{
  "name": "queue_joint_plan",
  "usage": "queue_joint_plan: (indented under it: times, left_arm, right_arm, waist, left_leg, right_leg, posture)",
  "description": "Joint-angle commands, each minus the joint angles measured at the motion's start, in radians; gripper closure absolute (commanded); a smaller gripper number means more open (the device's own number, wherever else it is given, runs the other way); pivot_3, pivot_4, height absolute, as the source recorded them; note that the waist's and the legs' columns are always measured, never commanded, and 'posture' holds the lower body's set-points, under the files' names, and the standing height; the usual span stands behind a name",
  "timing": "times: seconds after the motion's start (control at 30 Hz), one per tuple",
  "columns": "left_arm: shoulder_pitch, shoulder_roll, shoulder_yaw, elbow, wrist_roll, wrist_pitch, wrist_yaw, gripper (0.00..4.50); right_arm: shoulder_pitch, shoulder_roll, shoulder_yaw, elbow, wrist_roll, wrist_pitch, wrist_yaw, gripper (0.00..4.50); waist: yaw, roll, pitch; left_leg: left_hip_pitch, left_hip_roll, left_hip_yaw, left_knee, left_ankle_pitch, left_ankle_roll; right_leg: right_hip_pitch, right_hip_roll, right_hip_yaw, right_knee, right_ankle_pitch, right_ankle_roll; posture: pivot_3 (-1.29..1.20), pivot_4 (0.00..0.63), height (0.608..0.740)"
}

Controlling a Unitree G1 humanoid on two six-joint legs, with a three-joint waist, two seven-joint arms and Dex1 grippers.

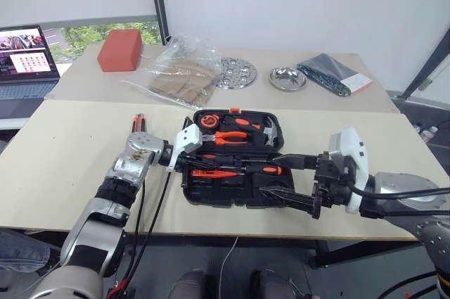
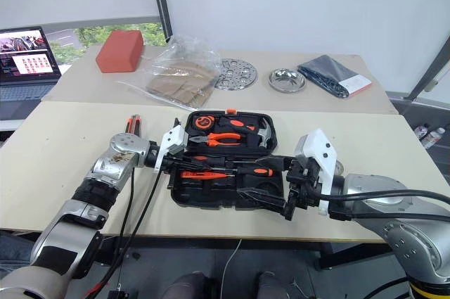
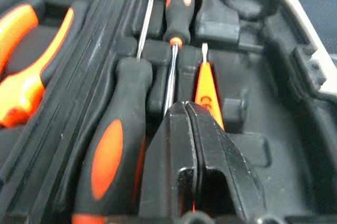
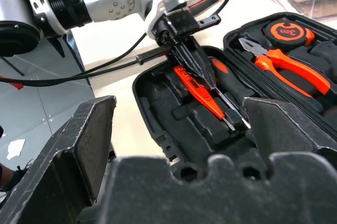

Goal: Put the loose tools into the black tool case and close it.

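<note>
The black tool case (image 1: 235, 158) lies open on the near tabletop (image 1: 63, 172), lid half far, tray half near. The left gripper (image 4: 197, 66) hangs over the tray with its jaws closed, tips down on the slim orange tester screwdriver (image 4: 202, 93), which lies in its slot beside two black-and-orange screwdrivers (image 3: 113, 145). I'd say it should press the tester flat, then lift straight up so nothing gets dragged out. The right gripper (image 1: 299, 183) waits at the case's near right corner, jaws wide open, holding nothing.

The left wrist view shows the closed fingertips (image 3: 184, 129) right over the tester. The head views add one more black-and-orange tool (image 1: 138, 124) lying loose on the tabletop, left of the case.
</note>
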Motion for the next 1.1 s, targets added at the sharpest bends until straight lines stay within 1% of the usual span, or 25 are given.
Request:
queue_joint_plan:
  times: [0.03, 0.13, 0.3, 0.43, 0.53, 0.67, 0.77, 0.83, 0.87, 0.93, 0.97, 1.03, 1.1]
  left_arm:
    - [0.040, 0.010, -0.027, -0.005, 0.026, -0.036, -0.020, 4.47]
    - [0.052, 0.007, -0.024, -0.001, 0.029, -0.051, -0.013, 4.47]
    - [0.074, 0.004, -0.018, -0.011, 0.030, -0.067, 0.002, 4.47]
    - [0.084, 0.019, -0.050, 0.031, 0.088, -0.101, 0.032, 4.47]
    - [0.087, 0.032, -0.074, 0.069, 0.128, -0.126, 0.044, 4.47]
    - [0.101, 0.049, -0.094, 0.080, 0.150, -0.168, 0.041, 4.47]
    - [0.111, 0.073, -0.044, 0.021, 0.101, -0.101, 0.058, 4.47]
    - [0.132, 0.119, 0.041, -0.100, 0.005, 0.024, 0.049, 3.96]
    - [0.154, 0.150, 0.106, -0.180, -0.062, 0.106, 0.058, 3.76]
    - [0.218, 0.217, 0.238, -0.327, -0.169, 0.265, 0.108, 2.93]
    - [0.260, 0.249, 0.303, -0.390, -0.209, 0.327, 0.139, 2.57]
    - [0.375, 0.305, 0.452, -0.498, -0.274, 0.441, 0.213, 1.84]
    - [0.481, 0.335, 0.571, -0.573, -0.312, 0.522, 0.280, 1.00]
  right_arm:
    - [-0.018, -0.006, -0.013, 0.011, -0.011, -0.027, -0.004, 0.00]
    - [-0.018, -0.003, -0.009, 0.019, -0.019, -0.029, -0.003, 0.00]
    - [-0.014, -0.003, 0.015, 0.019, -0.045, -0.036, 0.013, 0.00]
    - [-0.027, 0.004, 0.031, 0.023, -0.050, -0.040, 0.017, 0.00]
    - [-0.047, 0.009, 0.048, 0.032, -0.058, -0.043, 0.024, 0.00]
    - [-0.085, 0.015, 0.079, 0.056, -0.076, -0.050, 0.043, 0.00]
    - [-0.124, 0.024, 0.116, 0.087, -0.102, -0.065, 0.069, 0.00]
    - [-0.156, 0.029, 0.145, 0.107, -0.120, -0.074, 0.095, 0.00]
    - [-0.176, 0.031, 0.159, 0.116, -0.126, -0.078, 0.112, 0.00]
    - [-0.211, 0.035, 0.184, 0.134, -0.138, -0.088, 0.146, 0.00]
    - [-0.225, 0.037, 0.196, 0.143, -0.147, -0.094, 0.163, 0.00]
    - [-0.249, 0.040, 0.226, 0.162, -0.170, -0.113, 0.207, 0.00]
    - [-0.264, 0.045, 0.248, 0.178, -0.193, -0.131, 0.238, 0.00]
  waist:
    - [-0.001, 0.000, 0.000]
    - [-0.002, 0.000, -0.001]
    - [-0.004, 0.001, -0.002]
    - [-0.004, 0.001, -0.002]
    - [-0.004, 0.003, -0.004]
    - [-0.011, 0.003, -0.007]
    - [-0.014, 0.003, -0.012]
    - [-0.017, 0.003, -0.012]
    - [-0.022, 0.003, -0.012]
    - [-0.030, 0.003, -0.011]
    - [-0.034, 0.002, -0.011]
    - [-0.037, 0.002, -0.011]
    - [-0.037, 0.002, -0.011]
  left_leg:
    - [0.000, 0.000, 0.000, 0.000, 0.000, 0.000]
    - [0.000, 0.000, 0.000, 0.000, 0.000, 0.000]
    - [0.001, 0.000, 0.000, 0.000, 0.000, 0.000]
    - [0.002, 0.000, 0.000, 0.000, 0.000, 0.000]
    - [0.006, 0.000, 0.000, 0.000, 0.000, 0.000]
    - [0.014, 0.001, 0.000, -0.003, -0.006, -0.004]
    - [0.016, 0.001, 0.000, -0.004, -0.007, -0.004]
    - [0.016, 0.001, 0.000, -0.004, -0.007, -0.004]
    - [0.015, 0.001, 0.000, -0.004, -0.007, -0.004]
    - [0.013, 0.001, 0.000, -0.006, -0.006, -0.005]
    - [0.011, 0.001, 0.000, -0.006, -0.002, 0.000]
    - [0.007, 0.001, 0.000, -0.007, 0.000, -0.001]
    - [0.007, 0.001, 0.000, -0.009, 0.000, -0.001]
  right_leg:
    - [0.000, 0.000, 0.000, 0.000, 0.000, 0.000]
    - [0.000, -0.005, 0.000, 0.000, 0.000, 0.000]
    - [0.001, -0.005, 0.000, 0.000, 0.000, 0.000]
    - [0.001, -0.005, 0.000, 0.000, 0.000, 0.000]
    - [0.005, -0.006, 0.000, 0.000, 0.000, 0.000]
    - [0.012, -0.007, 0.000, -0.002, 0.000, 0.000]
    - [0.014, -0.008, 0.001, -0.003, 0.000, 0.001]
    - [0.013, -0.008, 0.001, -0.003, 0.000, 0.001]
    - [0.013, -0.008, 0.001, -0.003, 0.000, 0.000]
    - [0.009, -0.007, 0.002, -0.003, 0.000, 0.000]
    - [0.007, -0.007, 0.002, -0.002, 0.000, 0.000]
    - [0.001, -0.007, 0.002, -0.001, 0.000, 0.000]
    - [0.001, -0.006, 0.000, -0.001, 0.000, 0.000]
  posture:
    - [0.00, 0.150, 0.734]
    - [0.00, 0.150, 0.734]
    - [0.00, 0.150, 0.734]
    - [0.00, 0.150, 0.734]
    - [0.00, 0.150, 0.734]
    - [0.00, 0.150, 0.734]
    - [0.00, 0.150, 0.734]
    - [0.00, 0.150, 0.734]
    - [0.00, 0.150, 0.734]
    - [0.00, 0.150, 0.734]
    - [0.00, 0.150, 0.734]
    - [0.00, 0.150, 0.734]
    - [0.00, 0.150, 0.734]
